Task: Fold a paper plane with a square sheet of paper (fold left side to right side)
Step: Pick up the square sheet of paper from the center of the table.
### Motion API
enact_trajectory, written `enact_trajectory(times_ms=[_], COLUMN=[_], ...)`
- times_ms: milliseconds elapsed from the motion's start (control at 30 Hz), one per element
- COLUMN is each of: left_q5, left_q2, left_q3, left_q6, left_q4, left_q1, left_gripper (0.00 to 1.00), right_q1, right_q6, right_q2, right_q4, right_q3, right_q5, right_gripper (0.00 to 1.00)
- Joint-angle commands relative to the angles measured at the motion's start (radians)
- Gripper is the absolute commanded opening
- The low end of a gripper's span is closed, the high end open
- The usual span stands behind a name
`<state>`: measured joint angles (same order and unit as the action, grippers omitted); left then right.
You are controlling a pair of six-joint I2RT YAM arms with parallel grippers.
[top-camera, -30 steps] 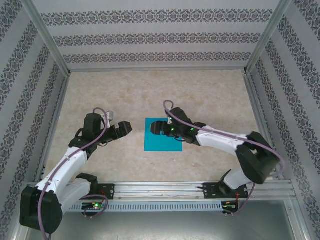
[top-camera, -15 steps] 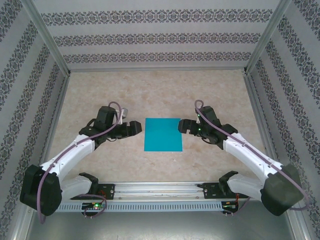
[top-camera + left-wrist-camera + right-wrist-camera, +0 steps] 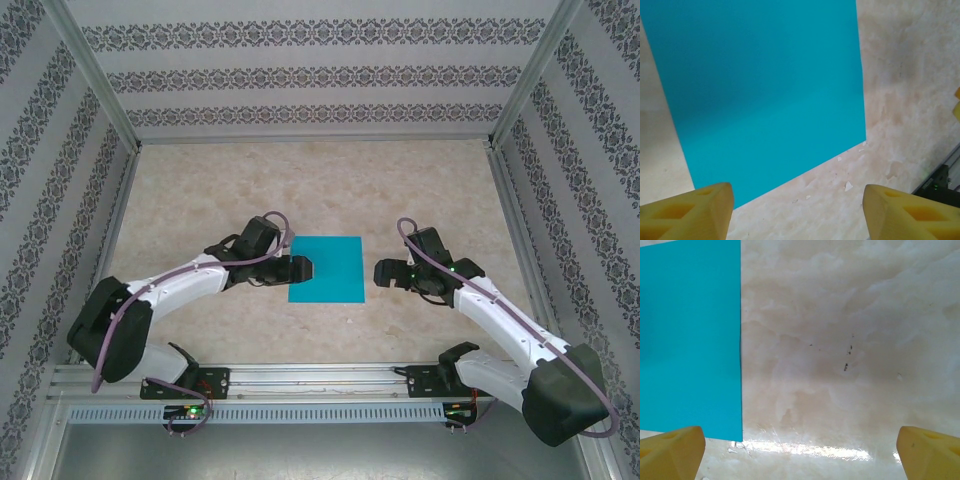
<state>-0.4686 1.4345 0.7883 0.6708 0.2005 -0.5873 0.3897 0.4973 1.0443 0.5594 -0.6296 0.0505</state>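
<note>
left arm stretched forward and inward, left gripper (image 3: 300, 267) held low, jaws wide apart. right arm bent inward, right gripper (image 3: 383, 272) low, jaws wide apart. grippers face each other, well apart.

You have one table (image 3: 300, 180) with a beige marbled top. Patterned wall panels (image 3: 320, 75) stand along its far, left and right edges, and aluminium posts (image 3: 95, 78) rise from its far corners. One metal rail (image 3: 320, 377) runs along the near edge, with a slotted strip (image 3: 330, 412) just beside it. White flecks (image 3: 848, 186) and dark specks (image 3: 846, 367) lie on the top.
</note>
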Motion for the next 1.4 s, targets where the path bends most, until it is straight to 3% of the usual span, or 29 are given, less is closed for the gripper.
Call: enact_trajectory(times_ms=[0,367,700,1133,1367], left_q5=[0.032,0.038,0.073,0.047,0.057], left_q2=[0.035,0.084,0.079,0.135,0.181], left_q3=[0.032,0.032,0.001,0.009,0.015], left_q6=[0.016,0.011,-0.001,-0.005,-0.017], left_q4=[-0.048,-0.070,-0.057,-0.108,-0.100], left_q1=[-0.024,-0.039,-0.040,-0.041,-0.040], left_gripper=[0.68,0.62,0.59,0.58,0.58], right_q1=[-0.012,-0.006,0.077,0.106,0.104], right_q6=[-0.035,-0.054,-0.051,-0.093,-0.108], right_q2=[0.014,0.151,0.309,0.618,0.775], right_q4=[0.019,-0.014,-0.043,-0.058,-0.041], right_q3=[0.006,-0.061,-0.161,-0.454,-0.602], right_q5=[0.013,0.072,0.055,0.034,0.049], right_gripper=[0.97,0.96,0.95,0.96,0.90])
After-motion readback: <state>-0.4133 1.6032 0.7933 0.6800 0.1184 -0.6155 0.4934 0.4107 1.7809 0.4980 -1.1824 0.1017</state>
